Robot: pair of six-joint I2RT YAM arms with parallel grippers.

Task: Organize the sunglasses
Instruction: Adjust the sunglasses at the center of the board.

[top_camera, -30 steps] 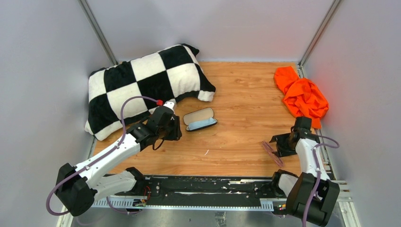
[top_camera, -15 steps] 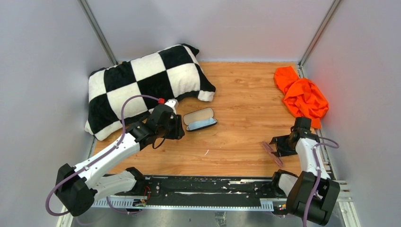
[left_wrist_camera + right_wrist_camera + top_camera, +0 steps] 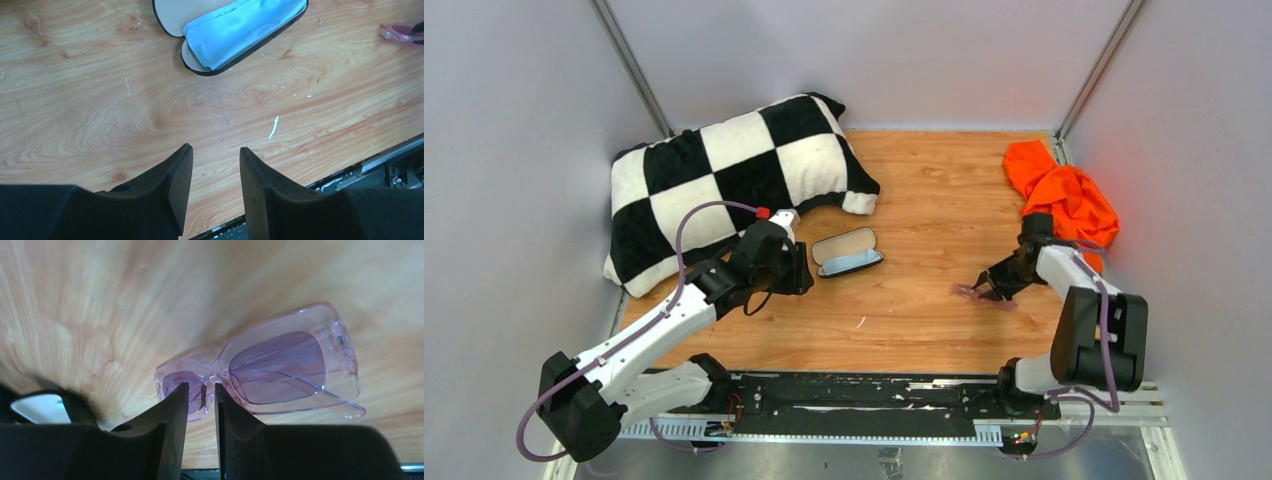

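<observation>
At the half-hidden bridge the right pincer (image 3: 201, 390) clamps the sunglasses (image 3: 280, 365); the left pincer (image 3: 215, 150) stands apart.

Bare table (image 3: 924, 260) lies open between case (image 3: 848, 252) and sunglasses (image 3: 976, 293) (pillow (image 3: 724, 180) crowds left).

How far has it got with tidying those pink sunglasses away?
Done: the black case lies open, a blue cloth inside. In hand: the right arm's jaws pinch the sunglasses at the bridge, right of the case. Left: getting them into the case and, probably, closing it.
</observation>
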